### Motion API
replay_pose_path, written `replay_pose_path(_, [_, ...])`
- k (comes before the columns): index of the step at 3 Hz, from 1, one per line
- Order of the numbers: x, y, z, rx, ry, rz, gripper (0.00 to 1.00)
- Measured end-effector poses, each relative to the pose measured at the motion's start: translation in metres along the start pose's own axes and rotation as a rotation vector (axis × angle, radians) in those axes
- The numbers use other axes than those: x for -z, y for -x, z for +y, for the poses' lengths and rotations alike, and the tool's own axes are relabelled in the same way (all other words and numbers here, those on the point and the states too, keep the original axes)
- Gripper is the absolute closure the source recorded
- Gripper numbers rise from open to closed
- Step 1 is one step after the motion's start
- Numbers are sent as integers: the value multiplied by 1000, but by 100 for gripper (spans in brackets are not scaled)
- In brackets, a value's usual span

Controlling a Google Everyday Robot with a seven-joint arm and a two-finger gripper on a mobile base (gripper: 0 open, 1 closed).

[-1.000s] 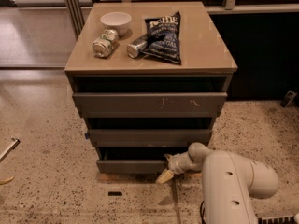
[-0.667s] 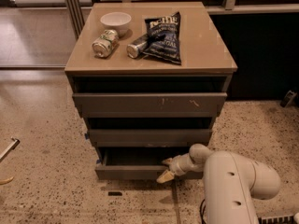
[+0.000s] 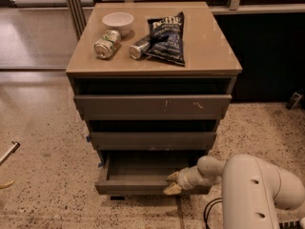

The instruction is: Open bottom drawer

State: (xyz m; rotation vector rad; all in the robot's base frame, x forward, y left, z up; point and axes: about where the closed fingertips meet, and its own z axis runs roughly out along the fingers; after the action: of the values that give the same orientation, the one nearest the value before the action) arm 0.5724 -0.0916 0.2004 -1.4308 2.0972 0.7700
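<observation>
The bottom drawer (image 3: 133, 187) of the tan-topped cabinet (image 3: 209, 56) is pulled partway out, showing its shallow grey tray (image 3: 143, 168). Its plain dark grey front faces me at the floor. My gripper (image 3: 172, 183) is at the drawer's right front, its pale fingertips one above and one below the top edge of the front. The white arm (image 3: 257, 190) comes in from the lower right. The middle drawer (image 3: 152, 140) and the top drawer (image 3: 152, 106), with pale scratch marks, are slightly out.
On the cabinet top lie a white bowl (image 3: 118, 22), two cans (image 3: 106, 44) (image 3: 139, 46) and a dark chip bag (image 3: 167, 37). Speckled floor surrounds the cabinet. A stick-like object (image 3: 8, 152) lies at the left edge. A dark wall stands behind on the right.
The bottom drawer has slid further out toward me, with the gripper moving back along with its front edge.
</observation>
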Motion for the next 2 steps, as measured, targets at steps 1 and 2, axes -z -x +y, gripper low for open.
replay_pose_path(1, [9, -3, 22, 13, 18, 13, 24])
replay_pose_path(2, [28, 9, 50, 51, 60, 20, 0])
